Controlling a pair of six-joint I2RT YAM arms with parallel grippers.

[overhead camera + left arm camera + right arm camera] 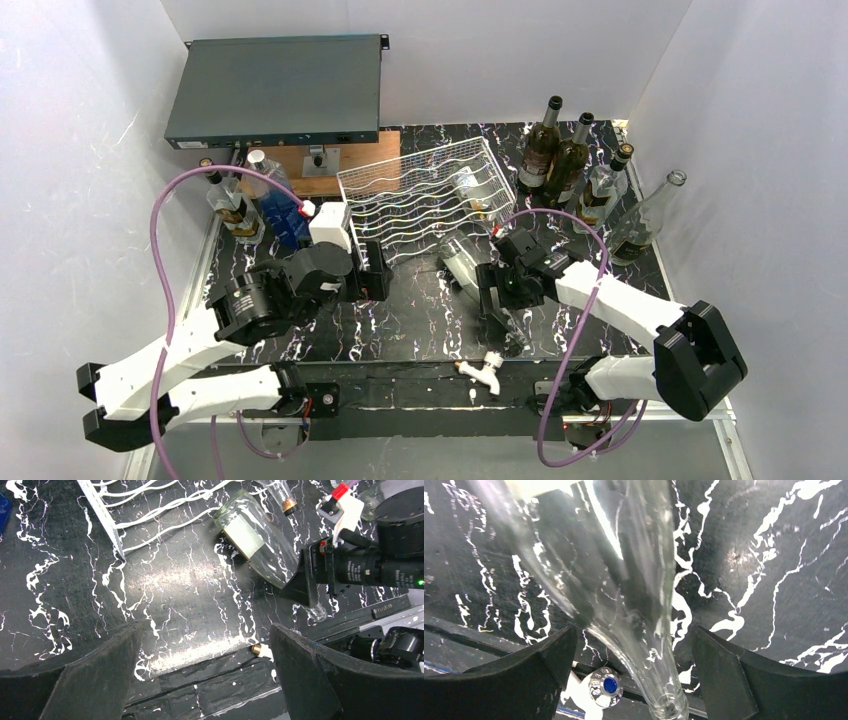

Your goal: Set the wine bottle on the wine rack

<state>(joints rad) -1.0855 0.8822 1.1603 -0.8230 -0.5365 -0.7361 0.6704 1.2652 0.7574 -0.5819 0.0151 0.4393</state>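
Clear wine bottle within right hand

Readable txt: none.
Wine bottle label: pale, no print legible.
Standing bottles, labels: too small.
Dark strip nr arm: faint print, illegible.

Tabletop: black marble-print sheet with white veins, smooth and semi-gloss, with a broad glare patch in the left wrist view.

Clear glass wine bottle, lying on the tabletop: smooth, glossy, see-through. Its cream label looks like matt paper.

White wire wine rack: thin rod with a smooth white coating and a slight sheen.

Dark grey flat metal box, far left: even matt finish.

Brown board under the box: looks like bare wood.

Left gripper fingers and right gripper fingers: black, matt, finely grained, plastic by the look.

Standing bottles, far right: dark and clear glass, glossy.

Enclosure walls: white, matt.
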